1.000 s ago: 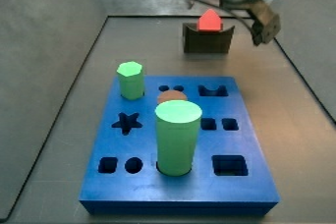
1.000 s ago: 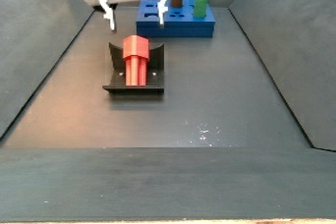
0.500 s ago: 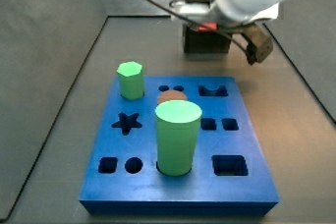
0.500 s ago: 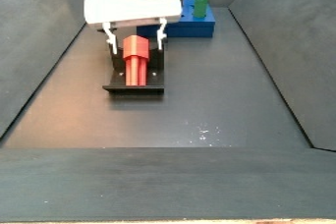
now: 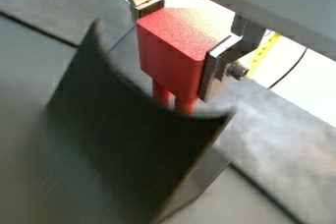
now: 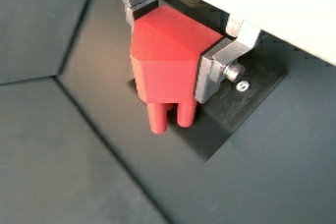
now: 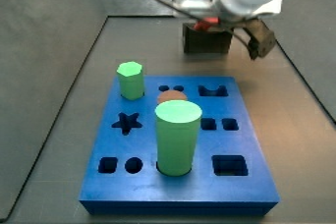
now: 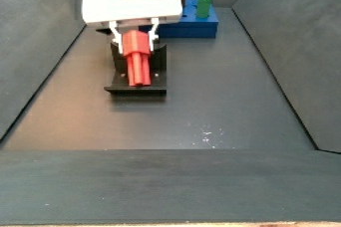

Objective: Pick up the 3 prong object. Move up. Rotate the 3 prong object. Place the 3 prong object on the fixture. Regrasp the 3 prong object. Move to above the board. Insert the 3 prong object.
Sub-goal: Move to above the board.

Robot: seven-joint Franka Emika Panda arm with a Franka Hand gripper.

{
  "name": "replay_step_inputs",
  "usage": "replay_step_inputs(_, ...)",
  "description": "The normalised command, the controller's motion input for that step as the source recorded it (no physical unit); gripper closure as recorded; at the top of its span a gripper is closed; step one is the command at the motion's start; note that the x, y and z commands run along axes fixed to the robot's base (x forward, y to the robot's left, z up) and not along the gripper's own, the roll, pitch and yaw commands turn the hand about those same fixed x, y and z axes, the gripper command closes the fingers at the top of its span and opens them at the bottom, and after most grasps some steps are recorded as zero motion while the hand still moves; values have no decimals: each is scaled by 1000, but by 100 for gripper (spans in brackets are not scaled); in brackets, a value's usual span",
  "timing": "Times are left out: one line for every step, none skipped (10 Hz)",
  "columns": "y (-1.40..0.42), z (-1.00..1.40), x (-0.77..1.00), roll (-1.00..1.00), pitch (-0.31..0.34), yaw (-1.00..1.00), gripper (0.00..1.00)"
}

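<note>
We see a dark grey floor [image 8: 200,112] walled by sloping dark panels. Taking the fixture [image 8: 135,77] as our landmark, in a side view it sits left of centre on that floor, a dark bracket on a base plate, and the 3 prong object [image 8: 136,59] is held upright just above it, red-orange, prongs down. Directly over the far end of the fixture hangs the gripper [image 8: 134,34], its white body above the piece. In both wrist views the silver fingers [image 6: 221,66] press flat against opposite sides of the 3 prong object [image 6: 168,56], so we read the gripper [image 5: 187,33] as clamped on it, the prongs [image 6: 172,116] pointing out past the fingertips toward the fixture [image 5: 132,140]. Beyond the fixture and to its right stands the board [image 8: 190,25], blue. In a side view the board [image 7: 184,194] carries a green hexagonal peg [image 7: 130,80] and a big green cylinder [image 7: 178,137], with the fixture [image 7: 205,39] behind it.
</note>
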Motion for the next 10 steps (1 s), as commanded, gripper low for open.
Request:
replay_step_inputs(212, 1000, -58, 1, -83, -267, 100)
replay_step_inputs(211, 1000, -58, -33, -24, -242, 100)
replay_step_inputs(209, 1000, -59, -41, 6, -218, 100)
replay_step_inputs(204, 1000, -64, -41, 38, -174, 100)
replay_step_inputs(202, 1000, -64, -40, 53, -153, 100)
replay_step_inputs(196, 1000, -66, -37, 83, -110, 100)
replay_step_inputs(190, 1000, -67, -37, 105, -80, 100)
replay_step_inputs(179, 1000, -66, -38, 126, -39, 100)
replay_step_inputs(174, 1000, -67, -36, 133, -20, 100)
replay_step_inputs(161, 1000, -66, -43, 138, 17, 100)
